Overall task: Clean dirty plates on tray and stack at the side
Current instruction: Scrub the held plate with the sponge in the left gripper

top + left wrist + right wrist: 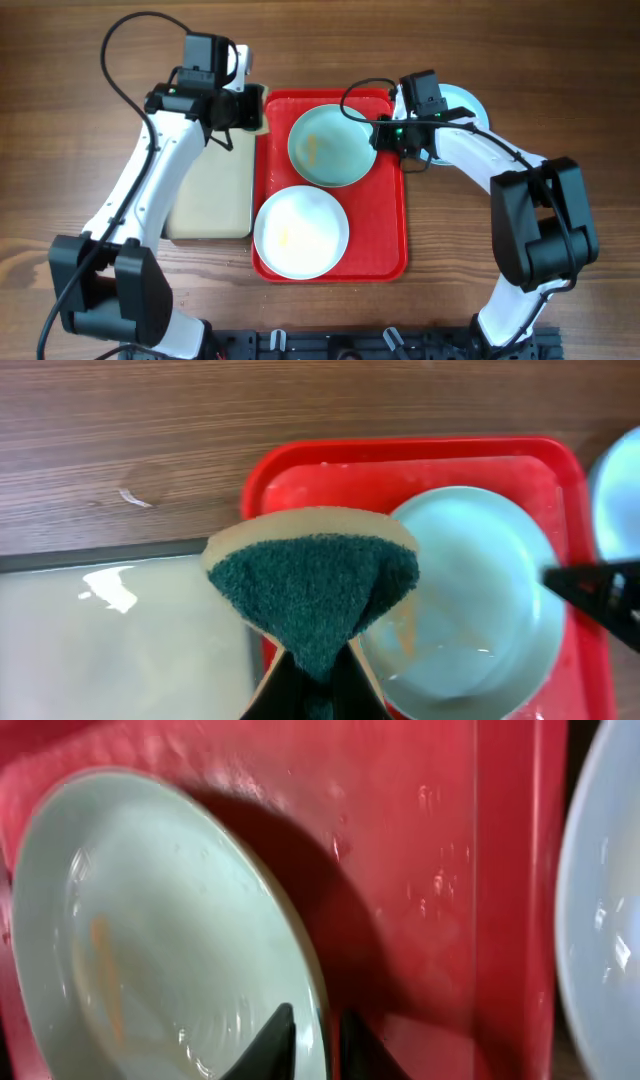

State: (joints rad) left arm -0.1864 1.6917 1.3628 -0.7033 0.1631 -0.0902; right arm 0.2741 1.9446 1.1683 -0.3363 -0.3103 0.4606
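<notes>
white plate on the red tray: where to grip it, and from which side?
Pinch the white plate at its right rim, coming in from the right. It lies flat with its left edge at the tray wall; bare tray floor on its right probably leaves room for a lower finger.

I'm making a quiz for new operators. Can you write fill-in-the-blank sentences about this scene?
1. The left gripper has its jaws shut on a green-faced ____.
2. The red tray carries ____ plates.
3. The right gripper, jaws closed, pinches the rim of the pale blue plate; the tray's other plate is ____.
Missing words: sponge; two; white.
</notes>
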